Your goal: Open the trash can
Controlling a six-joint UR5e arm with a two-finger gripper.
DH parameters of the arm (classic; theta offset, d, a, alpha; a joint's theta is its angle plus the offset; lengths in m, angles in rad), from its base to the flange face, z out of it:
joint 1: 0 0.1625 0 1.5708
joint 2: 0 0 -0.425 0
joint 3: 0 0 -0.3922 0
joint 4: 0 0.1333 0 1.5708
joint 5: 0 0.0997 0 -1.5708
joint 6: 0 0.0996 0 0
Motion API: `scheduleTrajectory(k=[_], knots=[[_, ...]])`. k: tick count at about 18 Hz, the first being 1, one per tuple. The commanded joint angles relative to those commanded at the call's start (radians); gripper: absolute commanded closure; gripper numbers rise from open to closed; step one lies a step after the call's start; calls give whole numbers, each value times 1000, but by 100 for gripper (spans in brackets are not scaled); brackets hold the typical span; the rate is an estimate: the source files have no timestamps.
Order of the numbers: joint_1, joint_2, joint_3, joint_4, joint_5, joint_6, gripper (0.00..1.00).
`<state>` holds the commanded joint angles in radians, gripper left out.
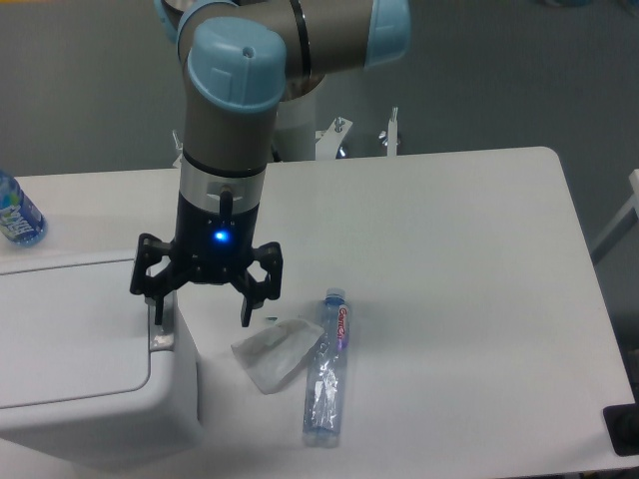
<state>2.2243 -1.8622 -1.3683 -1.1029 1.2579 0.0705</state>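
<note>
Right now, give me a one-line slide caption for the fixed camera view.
Open gripper poised over the closed trash can rim button.

Gripper [202,306] spread wide over trash can [75,359] right rim — one finger just above grey button [160,339]. Crumpled wrapper [275,349], flattened bottle [327,369] just right — blocking there. Far right tabletop [469,269] bare.

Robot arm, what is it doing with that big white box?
The robot arm's gripper is open and hangs over the right edge of the trash can, with one finger just above the small grey button. The lid looks shut. A crumpled wrapper and an empty plastic bottle lie beside it on the table, and another bottle stands at the far left.
</note>
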Motion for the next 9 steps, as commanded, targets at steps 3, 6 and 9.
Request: scheduleTrajectory(k=[3, 6, 9], knots=[[-2, -3, -3, 6, 2, -2, 0], [-2, -3, -9, 6, 2, -2, 0], [-5, -5, -8, 6, 2, -2, 0]])
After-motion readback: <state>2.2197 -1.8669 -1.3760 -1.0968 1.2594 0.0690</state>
